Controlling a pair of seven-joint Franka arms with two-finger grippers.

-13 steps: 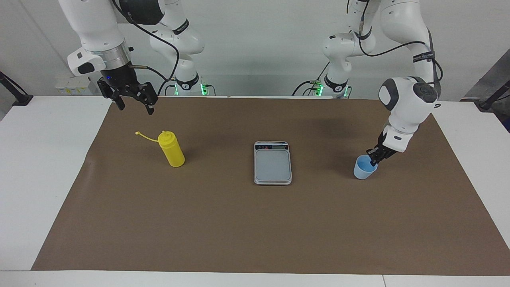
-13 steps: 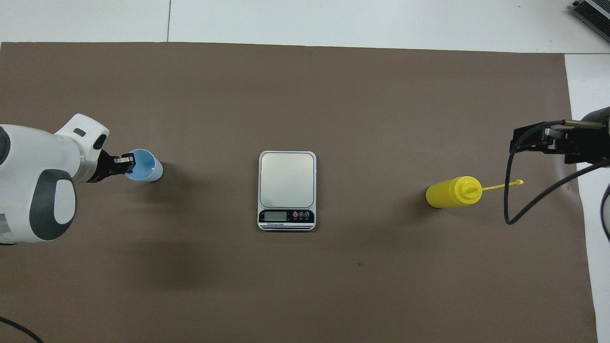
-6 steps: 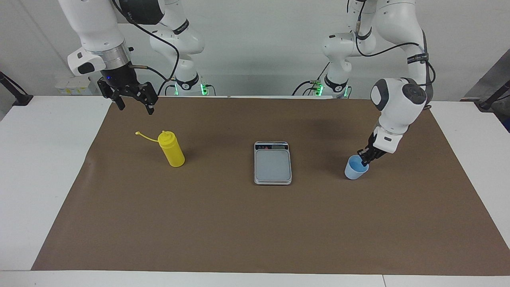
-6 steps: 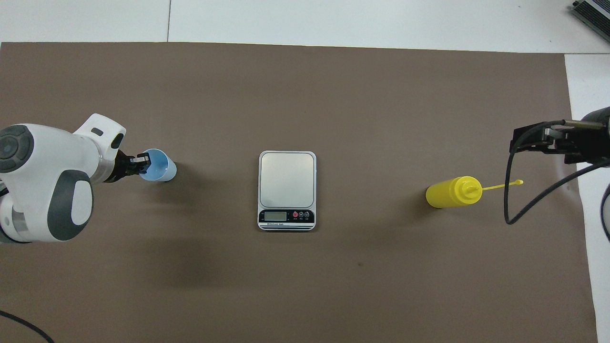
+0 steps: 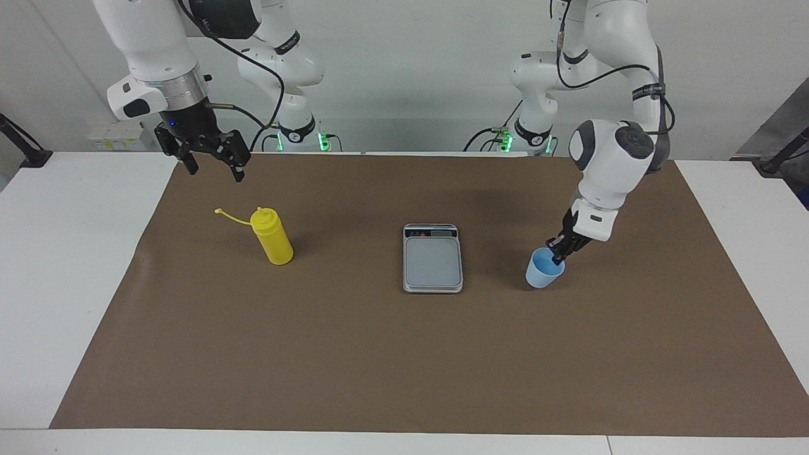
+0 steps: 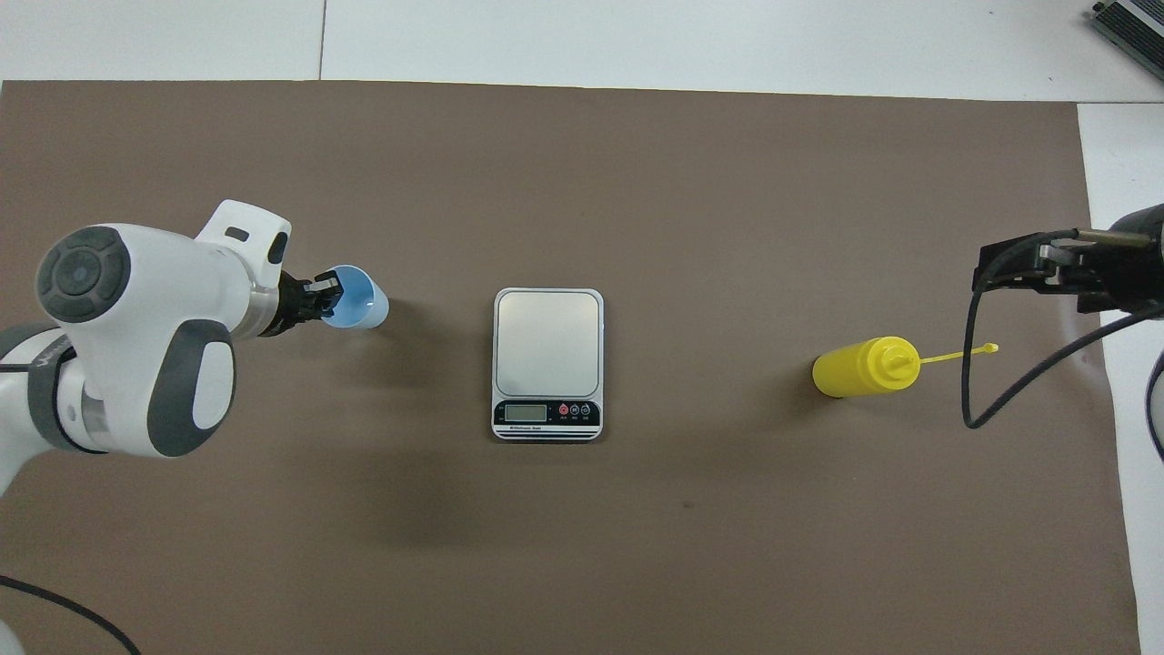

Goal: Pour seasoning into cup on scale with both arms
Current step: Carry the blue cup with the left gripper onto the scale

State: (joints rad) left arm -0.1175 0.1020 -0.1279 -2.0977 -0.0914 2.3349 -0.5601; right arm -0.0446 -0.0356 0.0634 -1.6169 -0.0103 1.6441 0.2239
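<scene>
The cup (image 5: 543, 268) sits right of centre in the facing view, pinched at its rim by the left gripper (image 5: 559, 251), whose fingers are clenched on the wall with one tip inside. It hangs just above the brown mat (image 5: 404, 354), tilted a little, its mouth leaning toward the arm. A second ago it was farther toward the frame's right edge; it has since travelled steadily toward the scale (image 5: 432, 258) and is still some way from it, with a clear gap of mat between them. In the overhead view the cup (image 6: 356, 309) has likewise moved from the left of the frame toward the centre, level with the scale's plate (image 6: 547, 342), and the left arm's white wrist has followed.

The scale has not moved, and nothing rests on its plate. The bottle (image 5: 272, 236) stands unchanged at left of centre, cap dangling on its tether. The right gripper (image 5: 210, 165) waits in the upper left over the mat's edge, fingers spread wide, as before.
</scene>
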